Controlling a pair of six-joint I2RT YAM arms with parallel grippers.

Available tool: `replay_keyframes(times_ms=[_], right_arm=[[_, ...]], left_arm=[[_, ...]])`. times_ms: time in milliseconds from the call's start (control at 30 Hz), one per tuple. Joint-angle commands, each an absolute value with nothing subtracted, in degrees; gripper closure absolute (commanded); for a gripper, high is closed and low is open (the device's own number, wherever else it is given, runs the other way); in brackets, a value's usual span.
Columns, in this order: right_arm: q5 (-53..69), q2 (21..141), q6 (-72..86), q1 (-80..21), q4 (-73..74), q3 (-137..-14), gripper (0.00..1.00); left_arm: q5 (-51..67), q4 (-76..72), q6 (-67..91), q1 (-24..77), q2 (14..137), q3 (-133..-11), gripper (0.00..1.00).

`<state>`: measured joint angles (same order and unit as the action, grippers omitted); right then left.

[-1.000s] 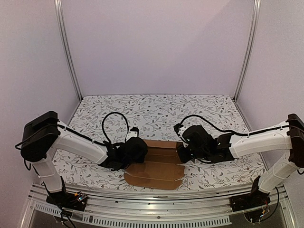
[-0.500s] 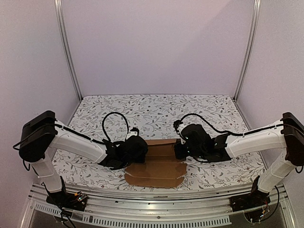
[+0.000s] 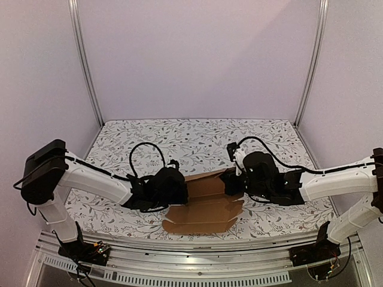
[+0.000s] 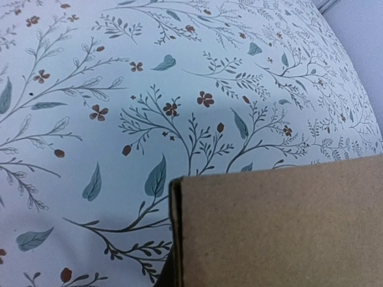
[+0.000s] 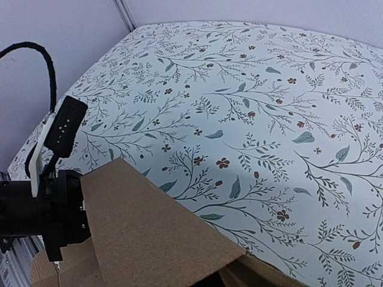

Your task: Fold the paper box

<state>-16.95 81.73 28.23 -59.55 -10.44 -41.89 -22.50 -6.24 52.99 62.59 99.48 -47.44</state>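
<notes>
The paper box (image 3: pixel 203 210) is a partly folded brown cardboard sheet lying near the table's front edge, its rear panel raised between the two arms. My left gripper (image 3: pixel 182 190) grips its left end and my right gripper (image 3: pixel 231 184) its right end. In the left wrist view a cardboard panel (image 4: pixel 281 227) fills the lower right and hides the fingers. In the right wrist view a raised cardboard flap (image 5: pixel 143 233) covers the fingers, with more cardboard beneath it.
The table is covered with a floral cloth (image 3: pixel 191 140). Metal frame posts (image 3: pixel 84 60) stand at the back corners against plain walls. The left arm's black wrist and cable (image 5: pixel 42 203) show at the left of the right wrist view. A metal rail (image 3: pixel 191 251) runs along the front.
The left gripper and the box have shifted to the right. The box's rear panel has risen and tilted, and the right gripper has moved higher.
</notes>
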Motion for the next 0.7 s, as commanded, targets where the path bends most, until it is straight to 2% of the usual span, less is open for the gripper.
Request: replay_keyframes(times_ms=[0, 233, 667], right_arm=[[-15.3, 78.0, 27.4, -59.5, -14.7, -41.8, 1.0], [-10.9, 73.7, 23.9, -59.6, -11.3, -40.7, 1.0], [-4.4, 57.9, 16.0, -59.6, 1.9, -40.9, 1.0]], left_arm=[[-17.8, -8.0, 52.3, 62.0, 98.2, -45.3, 1.0], [-15.6, -13.2, 52.4, 59.7, 97.0, -42.2, 1.0], [-11.6, -17.9, 54.4, 54.3, 94.3, -38.8, 1.0]])
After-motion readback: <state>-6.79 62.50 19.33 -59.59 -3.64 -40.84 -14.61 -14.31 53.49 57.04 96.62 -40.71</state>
